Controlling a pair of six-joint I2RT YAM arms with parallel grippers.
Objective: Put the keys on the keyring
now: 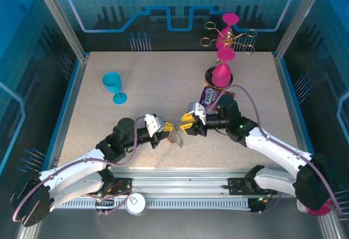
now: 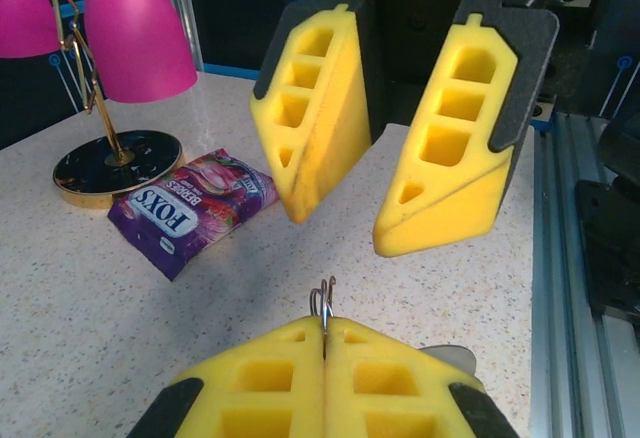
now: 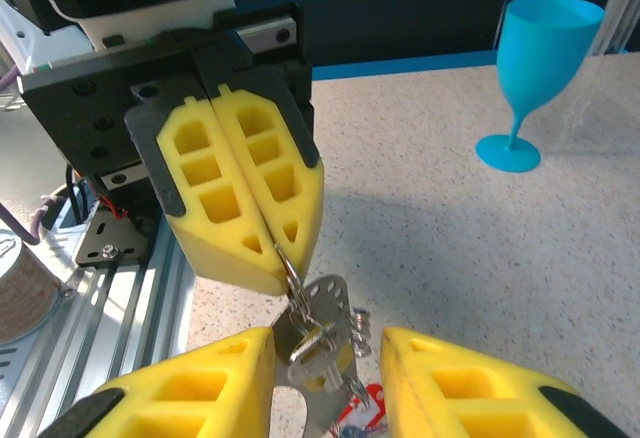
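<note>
Silver keys [image 3: 316, 354] dangle below the keyring [image 3: 297, 284] clamped in the left gripper [image 3: 285, 258], plain from the right wrist, while the left wrist catches the right gripper [image 2: 340, 226] with jaws apart.

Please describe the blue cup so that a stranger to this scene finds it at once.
On the speckled table, look at the far left part. A stemmed goblet stands upright there, alone. It is turquoise, while the two goblets on the gold rack at the far right are pink.
</note>
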